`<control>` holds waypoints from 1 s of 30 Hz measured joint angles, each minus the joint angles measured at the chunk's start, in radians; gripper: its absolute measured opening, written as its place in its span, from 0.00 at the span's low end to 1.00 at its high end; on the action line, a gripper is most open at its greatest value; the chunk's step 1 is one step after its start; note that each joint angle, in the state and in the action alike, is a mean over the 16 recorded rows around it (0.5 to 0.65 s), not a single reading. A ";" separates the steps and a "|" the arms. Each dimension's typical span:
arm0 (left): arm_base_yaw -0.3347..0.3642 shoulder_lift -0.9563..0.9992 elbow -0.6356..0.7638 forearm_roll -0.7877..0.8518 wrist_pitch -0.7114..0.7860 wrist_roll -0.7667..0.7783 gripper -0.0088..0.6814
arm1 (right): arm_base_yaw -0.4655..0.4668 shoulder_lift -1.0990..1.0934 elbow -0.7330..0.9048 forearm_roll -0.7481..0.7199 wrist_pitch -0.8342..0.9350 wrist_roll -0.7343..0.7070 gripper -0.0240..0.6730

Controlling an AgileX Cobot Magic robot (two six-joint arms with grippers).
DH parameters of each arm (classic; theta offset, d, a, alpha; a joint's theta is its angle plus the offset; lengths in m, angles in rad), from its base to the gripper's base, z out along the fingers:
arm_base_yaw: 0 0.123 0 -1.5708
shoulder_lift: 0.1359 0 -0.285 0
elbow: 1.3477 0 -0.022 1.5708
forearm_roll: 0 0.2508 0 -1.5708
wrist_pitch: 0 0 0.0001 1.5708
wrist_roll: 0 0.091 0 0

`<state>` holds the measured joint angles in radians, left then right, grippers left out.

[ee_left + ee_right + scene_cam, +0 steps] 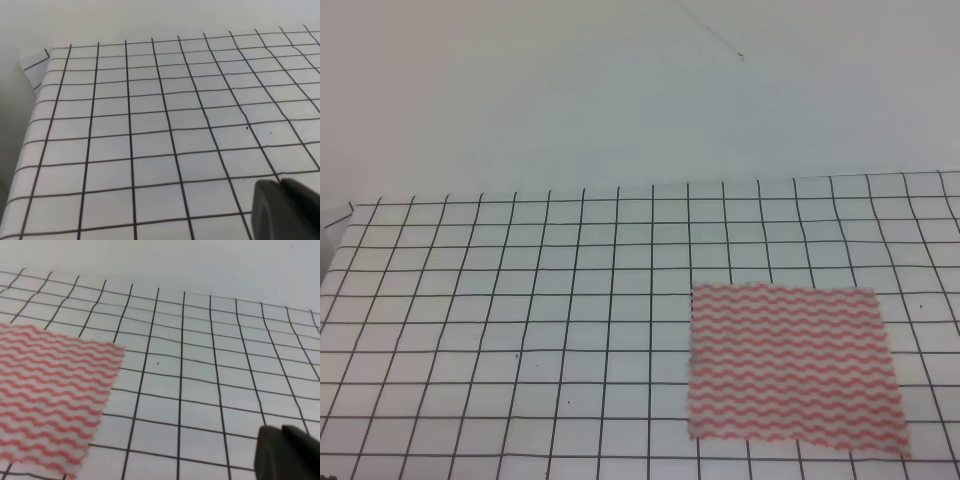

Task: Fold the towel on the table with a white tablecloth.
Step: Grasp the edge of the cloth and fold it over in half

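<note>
While the towel (52,395) lies flat, left of the right pincer (287,452), grip state unclear.

Towel (790,368): white with pink-red wavy horizontal stripes. White tablecloth (520,300): white, thin black square grid lines, a few tiny dark specks. Wall (620,80) behind: plain pale grey-white. Dark grey gripper parts at lower right corner of both wrist views.

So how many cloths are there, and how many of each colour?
Pink wavy-striped towel: 1
White tablecloth with black grid: 1
Total: 2 cloths
</note>
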<state>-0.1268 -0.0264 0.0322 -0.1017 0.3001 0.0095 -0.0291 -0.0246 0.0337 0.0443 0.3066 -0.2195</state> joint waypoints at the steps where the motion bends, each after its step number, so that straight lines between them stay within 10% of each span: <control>1: 0.000 0.000 0.000 0.000 0.000 0.000 0.01 | 0.000 0.000 0.000 0.000 0.000 0.000 0.03; 30: 0.000 0.000 0.000 -0.001 0.000 0.000 0.01 | 0.000 0.000 0.000 0.013 -0.006 0.000 0.03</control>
<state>-0.1268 -0.0264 0.0322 -0.1029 0.3001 0.0095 -0.0291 -0.0246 0.0337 0.0568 0.3004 -0.2192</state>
